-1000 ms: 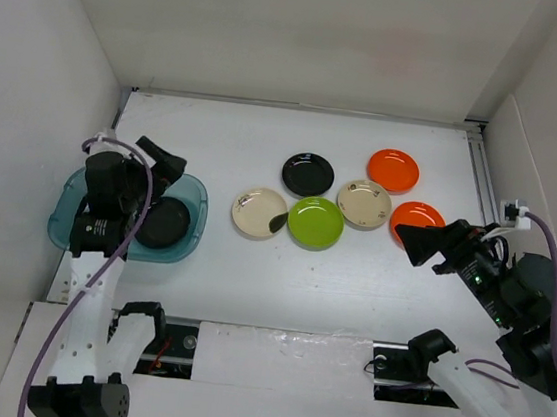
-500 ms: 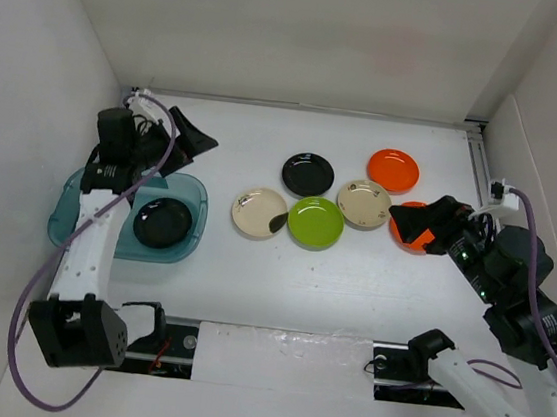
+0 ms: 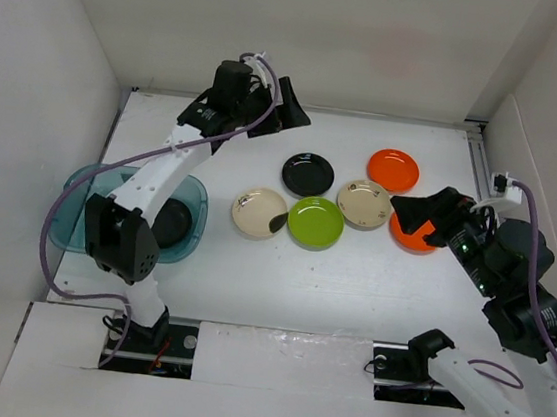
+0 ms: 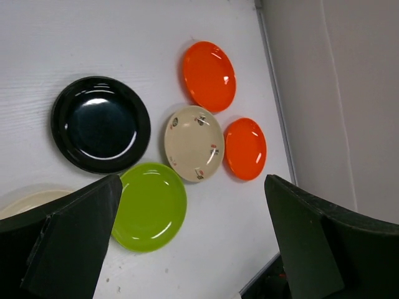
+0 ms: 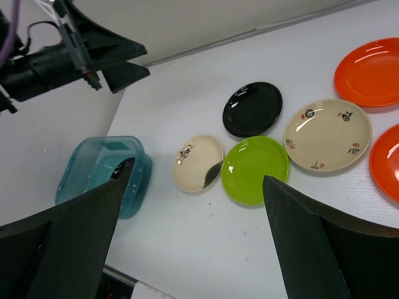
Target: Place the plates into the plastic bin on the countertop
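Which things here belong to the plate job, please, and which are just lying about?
Job: bin, black plate in it, loose black plate, far orange plate, near orange plate, left cream plate, right cream plate, green plate.
Just there: purple cable, white plug.

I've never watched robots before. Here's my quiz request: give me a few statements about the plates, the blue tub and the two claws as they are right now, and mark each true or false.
1. A black plate lies in the plastic bin. True.
2. The lime green plate lies in the bin. False: it sits on the countertop, beside a cream plate.
3. The left gripper and the right gripper are both open and hold nothing. True.
4. The left gripper hangs over the bin. False: it is at the far end of the countertop, away from the bin.
5. Two orange plates lie on the countertop. True.
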Controlling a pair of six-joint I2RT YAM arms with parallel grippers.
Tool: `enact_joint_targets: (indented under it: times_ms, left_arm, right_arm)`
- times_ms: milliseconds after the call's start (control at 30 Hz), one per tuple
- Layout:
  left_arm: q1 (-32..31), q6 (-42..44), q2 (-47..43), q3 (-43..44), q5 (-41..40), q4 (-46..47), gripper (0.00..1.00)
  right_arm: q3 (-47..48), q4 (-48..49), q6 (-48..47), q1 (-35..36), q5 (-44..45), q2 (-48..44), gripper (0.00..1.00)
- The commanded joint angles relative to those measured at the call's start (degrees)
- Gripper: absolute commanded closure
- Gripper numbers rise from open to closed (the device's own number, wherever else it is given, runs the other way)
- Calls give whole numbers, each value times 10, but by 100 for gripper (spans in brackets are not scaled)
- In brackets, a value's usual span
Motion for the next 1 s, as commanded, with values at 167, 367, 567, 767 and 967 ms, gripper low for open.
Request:
enact_joint_targets:
  times_ms: [167,367,567,767,967]
  left_arm:
    - [29,-2,127,68,-41,27,0]
    - [49,-2,216,71,-25,44,0]
    - [49,4,282,65,48,72,11]
    - [39,4,312,46,48,84,21]
    - [39,3,358,63,53,67,46]
  right_arm:
    - [-10,17,3,-3,-36,-37,0]
    - [-23,27,3,-3,-61,-48,0]
    - [-41,32,-8,-3,-74,-53,0]
    - [-47,32,-8,-3,-86,-53,0]
    - [-47,38,-8,-3,-91,-64,0]
